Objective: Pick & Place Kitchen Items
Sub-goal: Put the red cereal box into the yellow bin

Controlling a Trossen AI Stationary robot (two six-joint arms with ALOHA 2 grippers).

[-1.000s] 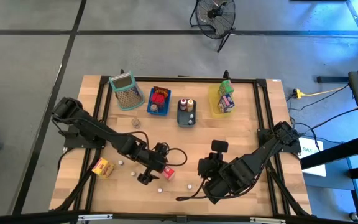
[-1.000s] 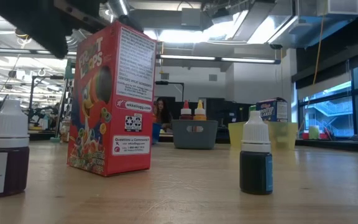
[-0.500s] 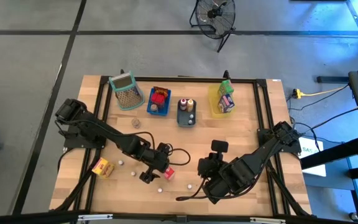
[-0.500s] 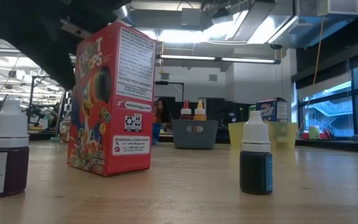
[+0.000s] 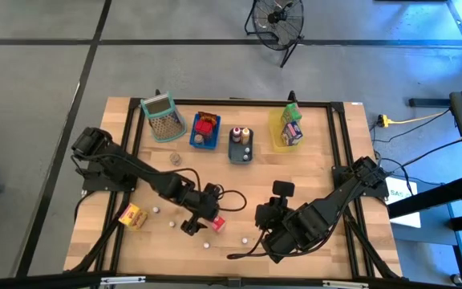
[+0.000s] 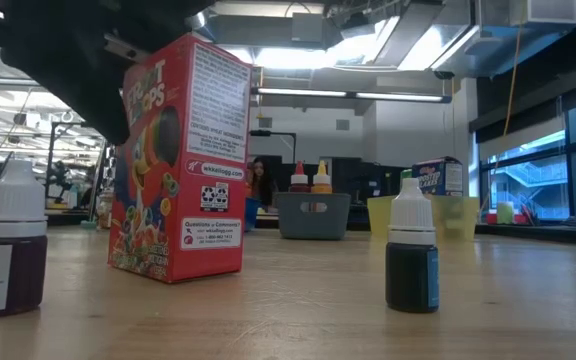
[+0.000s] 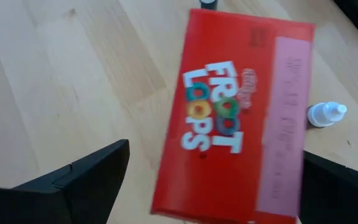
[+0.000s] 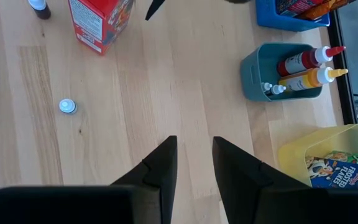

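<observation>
Left arm lining up on the red cereal carton, the grab not yet made!

The left gripper point(image 5: 201, 213) hovers right over the red carton point(image 7: 232, 118), jaws spread wide to either side of it; the carton stands upright on the desk point(image 5: 327, 160), near the front edge, small bottles dotted around. Next, I judge: drop, straddle its narrow sides, squeeze. The right gripper point(image 8: 194, 158) waits beside it, jaws narrowly apart, holding nothing.
</observation>
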